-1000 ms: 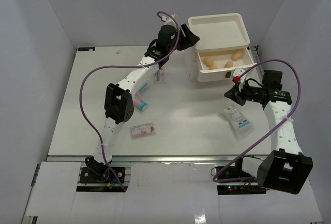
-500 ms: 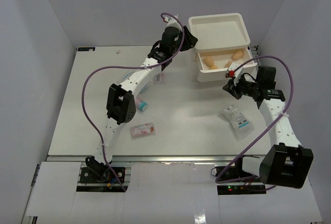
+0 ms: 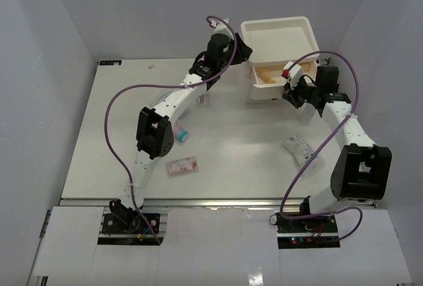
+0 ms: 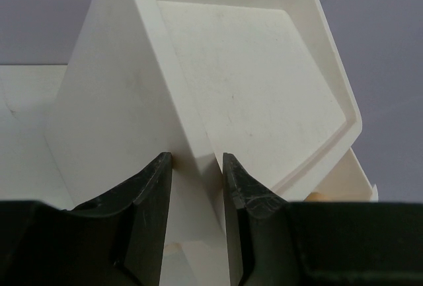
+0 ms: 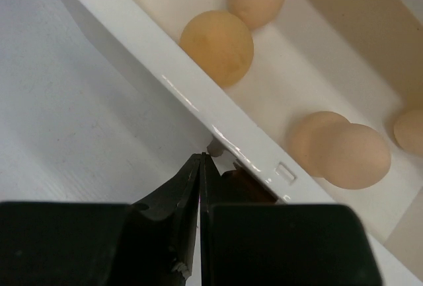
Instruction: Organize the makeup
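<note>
The left pincer [image 4: 196,160] is straddling a left corner of the white drawer box [image 4: 119,101]. Its fingers are part open and look to be pressing either side of that edge. The right pincer [image 5: 200,160] is sitting with fingers together, nothing between them. Its tips are touching the front wall of the open drawer [image 5: 132,41] beside a small nub. Several tan egg-shaped sponges [image 5: 217,47] are lying inside that drawer. On the desk [image 3: 244,147], the clear blue-and-white packets [image 3: 303,148] are lying near-right of the box. The pink tube [image 3: 180,131] with teal cap is lying beside the left arm. A pink-and-white sachet [image 3: 182,166] is lying nearer than the tube, and a second sachet [image 3: 203,99] is lying just left of the box.
</note>
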Robot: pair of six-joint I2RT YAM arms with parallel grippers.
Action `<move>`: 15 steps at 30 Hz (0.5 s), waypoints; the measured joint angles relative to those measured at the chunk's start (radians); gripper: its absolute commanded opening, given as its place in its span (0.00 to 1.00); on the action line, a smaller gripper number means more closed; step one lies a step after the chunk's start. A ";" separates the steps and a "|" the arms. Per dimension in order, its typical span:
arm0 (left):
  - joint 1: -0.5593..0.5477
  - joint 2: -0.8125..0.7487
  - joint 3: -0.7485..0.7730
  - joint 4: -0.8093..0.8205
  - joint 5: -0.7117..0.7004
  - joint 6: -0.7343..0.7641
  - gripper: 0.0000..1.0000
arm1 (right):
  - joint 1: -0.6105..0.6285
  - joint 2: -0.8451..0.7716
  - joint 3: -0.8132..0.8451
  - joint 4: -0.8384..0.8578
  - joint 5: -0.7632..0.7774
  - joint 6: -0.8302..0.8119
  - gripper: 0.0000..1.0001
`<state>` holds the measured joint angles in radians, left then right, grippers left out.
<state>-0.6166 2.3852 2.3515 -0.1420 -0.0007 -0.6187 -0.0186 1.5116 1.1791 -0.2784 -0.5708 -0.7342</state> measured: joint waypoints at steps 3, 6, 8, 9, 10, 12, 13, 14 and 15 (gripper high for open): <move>0.001 0.000 0.000 0.001 0.007 0.002 0.38 | 0.012 0.032 0.046 0.046 0.034 0.018 0.08; 0.003 0.000 0.000 0.002 0.016 0.005 0.38 | 0.026 0.052 0.084 0.081 0.055 0.027 0.08; 0.006 0.000 0.000 0.003 0.024 0.006 0.37 | 0.039 0.064 0.103 0.102 0.069 0.032 0.08; 0.006 0.000 0.000 0.004 0.028 0.006 0.37 | 0.045 0.072 0.110 0.120 0.076 0.036 0.08; 0.007 0.000 -0.001 0.004 0.032 0.007 0.37 | 0.052 0.080 0.116 0.139 0.082 0.040 0.08; 0.008 0.000 -0.002 0.006 0.037 0.008 0.38 | 0.065 0.098 0.123 0.183 0.108 0.056 0.08; 0.009 0.000 -0.002 0.007 0.039 0.008 0.38 | 0.074 0.111 0.127 0.205 0.126 0.067 0.08; 0.009 0.000 -0.002 0.007 0.040 0.008 0.38 | 0.081 0.124 0.130 0.224 0.144 0.079 0.08; 0.010 0.000 -0.002 0.008 0.042 0.008 0.37 | 0.087 0.136 0.131 0.243 0.162 0.091 0.08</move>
<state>-0.6071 2.3852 2.3493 -0.1345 0.0416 -0.6110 0.0680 1.6479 1.3100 -0.0350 -0.4092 -0.6434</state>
